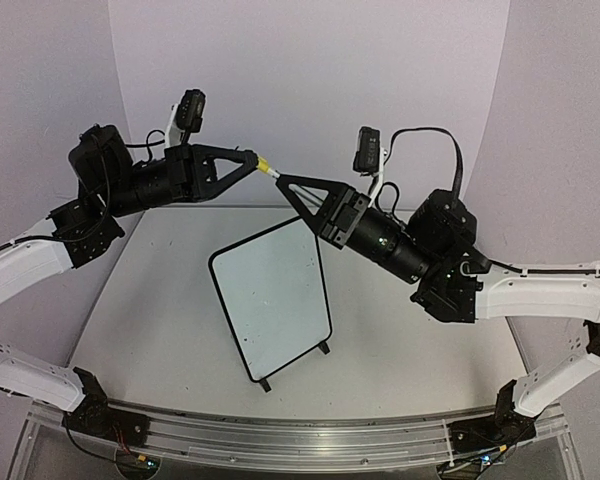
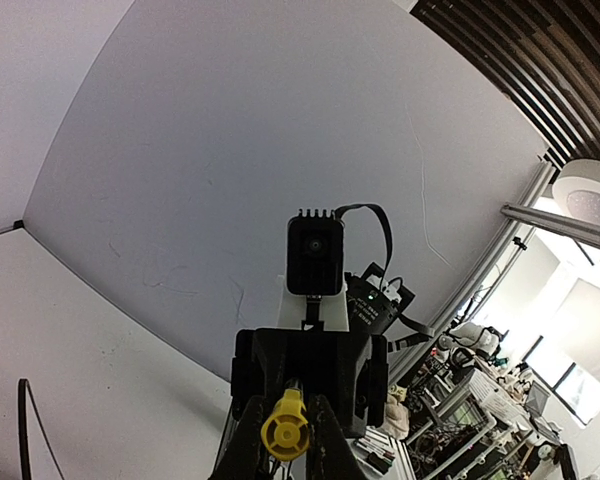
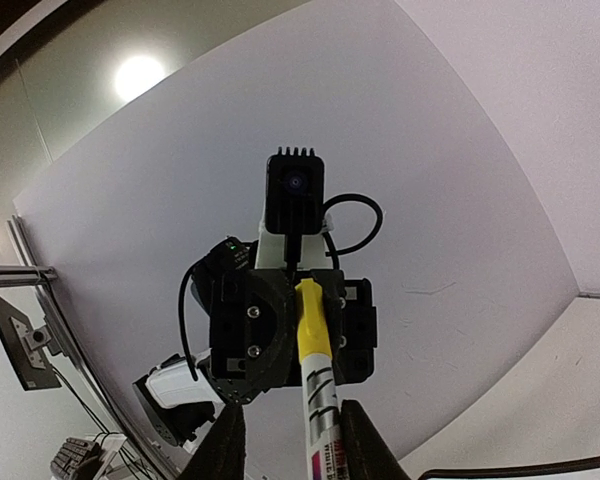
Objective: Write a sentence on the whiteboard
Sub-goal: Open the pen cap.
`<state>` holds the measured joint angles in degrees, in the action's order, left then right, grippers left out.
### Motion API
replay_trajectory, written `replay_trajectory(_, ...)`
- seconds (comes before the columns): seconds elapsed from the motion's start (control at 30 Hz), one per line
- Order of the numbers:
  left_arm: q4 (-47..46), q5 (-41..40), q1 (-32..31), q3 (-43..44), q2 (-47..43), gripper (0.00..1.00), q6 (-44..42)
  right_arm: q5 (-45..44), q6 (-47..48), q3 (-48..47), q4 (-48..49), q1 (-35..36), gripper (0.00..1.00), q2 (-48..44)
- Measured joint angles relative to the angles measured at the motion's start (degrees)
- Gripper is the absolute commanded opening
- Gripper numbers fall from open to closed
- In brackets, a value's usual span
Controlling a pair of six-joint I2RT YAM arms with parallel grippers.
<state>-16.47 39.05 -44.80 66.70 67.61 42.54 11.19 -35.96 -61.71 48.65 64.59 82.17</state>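
Nearest, a silver metal rail [image 1: 300,440] runs along the near edge and carries both arm bases. Beyond it, in the middle of the pale grey surface [image 1: 160,300], stands the small rectangular whiteboard [image 1: 270,300] with a thin black frame and rounded corners. It is upright on two small black feet and turned at an angle to the near edge. Its face looks plain and pale from above; any writing is too faint to make out.

Above the board's far edge, the two black arms come nearly tip to tip in the air. The left end effector [image 1: 254,160] is clenched on the yellow end of a yellow-and-white marker pen [image 1: 268,168], which points right toward the right end effector [image 1: 283,181]. In the right wrist view the pen's white barrel runs between that end effector's fingers [image 3: 227,445]. One finger sits just beside the barrel and the other stands apart, so the right end effector is released, not clamped.
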Motion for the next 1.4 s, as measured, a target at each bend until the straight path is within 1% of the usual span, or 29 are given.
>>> replay_trajectory(0.3, -0.06, 0.41, 0.00, -0.03, -0.17, 0.00, 0.02, -1.37, -0.12, 0.23, 0.46, 0.01, 0.13, 0.00)
replay_trajectory(0.47, 0.20, 0.47, -0.04, -0.48, -0.42, 0.00, 0.12, -1.73, -0.16, 1.09, 1.18, 0.05, 0.01, 0.00)
replay_trajectory(0.5, 0.36, 0.48, -0.04, -0.50, -0.49, 0.00, 0.27, -1.70, -0.13, 1.13, 1.23, 0.06, 0.00, 0.00)
replay_trajectory(0.8, 1.49, -0.82, -0.31, -0.91, -1.09, 0.00, 0.53, -2.62, -0.32, 2.00, 1.50, 0.12, 0.00, -0.09)
replay_trajectory(1.03, 6.78, -3.76, -1.99, -2.71, -2.33, 0.00, 0.17, -6.40, -0.09, 8.57, 0.70, 1.36, 0.00, -4.08)
replay_trajectory(1.1, 7.49, -6.89, -0.60, -2.70, -3.25, 0.00, -0.47, -8.44, 0.25, 10.02, -0.78, 1.22, 0.00, -6.18)
replay_trajectory(1.2, 7.36, -12.54, 4.34, -2.16, -6.26, 0.00, -0.62, -10.94, 0.78, 11.09, -2.58, 0.75, 0.00, -9.92)
replay_trajectory(1.33, 6.54, -16.79, 8.63, -0.66, -9.15, 0.00, -0.29, -12.73, 1.53, 11.72, -3.55, 0.53, 0.00, -13.91)
replay_trajectory(1.4, 8.04, -18.20, 9.55, 0.88, -9.44, 0.00, -0.65, -13.24, 2.20, 12.00, -4.80, 0.53, 0.00, -15.51)
